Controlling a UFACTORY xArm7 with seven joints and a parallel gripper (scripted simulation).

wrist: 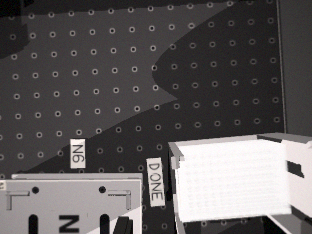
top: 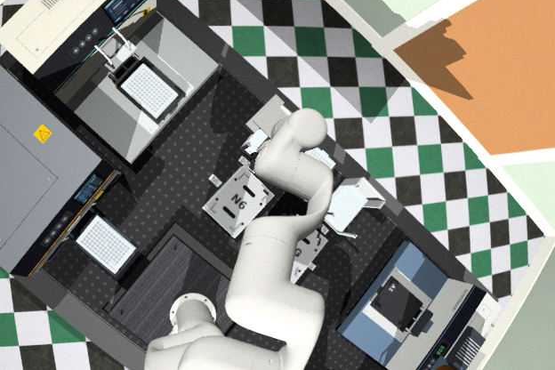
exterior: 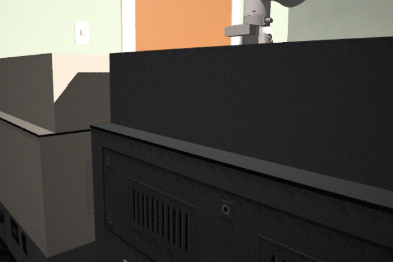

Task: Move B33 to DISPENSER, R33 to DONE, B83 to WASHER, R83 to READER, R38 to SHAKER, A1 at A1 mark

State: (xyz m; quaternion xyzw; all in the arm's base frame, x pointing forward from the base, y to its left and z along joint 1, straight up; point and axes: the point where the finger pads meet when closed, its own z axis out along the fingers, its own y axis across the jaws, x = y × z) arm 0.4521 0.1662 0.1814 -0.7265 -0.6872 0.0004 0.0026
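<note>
In the wrist view the DONE rack (wrist: 230,180) is at the lower right, with a white plate deep inside it and its DONE label (wrist: 155,181) beside it. The N6 nest (wrist: 70,205) is empty at the lower left. One of my fingertips shows at the bottom edge of that view. From above, my arm's wrist hangs over the DONE rack (top: 257,138). The gripper (exterior: 252,35) is open and holds nothing; in the exterior view its fingertips are hidden behind a dark housing. White plates sit on the white instrument (top: 148,90) and the grey instrument (top: 105,244). Another white plate (top: 320,157) peeks out from behind my arm.
A second white rack (top: 354,202) stands right of my arm. The RG nest (top: 309,253) is partly hidden under the arm. The blue instrument (top: 398,301) at the lower right shows a dark platform marked A1. The N6 nest (top: 237,201) lies mid-deck.
</note>
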